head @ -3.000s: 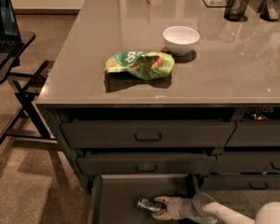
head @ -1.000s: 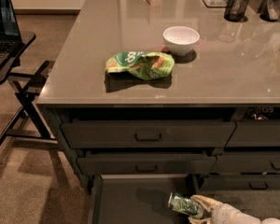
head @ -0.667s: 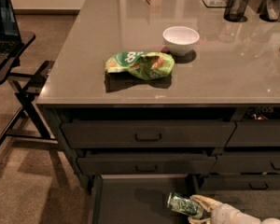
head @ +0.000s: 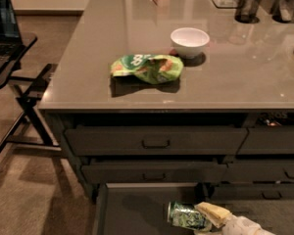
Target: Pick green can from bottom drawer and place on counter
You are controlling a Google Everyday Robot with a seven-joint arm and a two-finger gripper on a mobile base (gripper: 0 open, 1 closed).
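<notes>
Clamping the green can (head: 187, 216) by one end, the claw (head: 207, 214) holds it sideways above the bottom drawer (head: 132, 209) (its right part), probably so it can lift clear toward the table (head: 245, 77).

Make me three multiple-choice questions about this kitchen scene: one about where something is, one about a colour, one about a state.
1. Where is the green can?
A. On a shelf. B. In the tool, over the bottom drawer. C. In a sink.
2. What colour is the bowl on the counter?
A. Red. B. White. C. Black.
3. The bottom drawer is:
A. shut. B. taken out. C. pulled open.

Answers: 1 B, the tool grips the can's right end above the drawer floor. 2 B, the bowl is plainly white. 3 C, the drawer's floor shows in front of the cabinet.
</notes>
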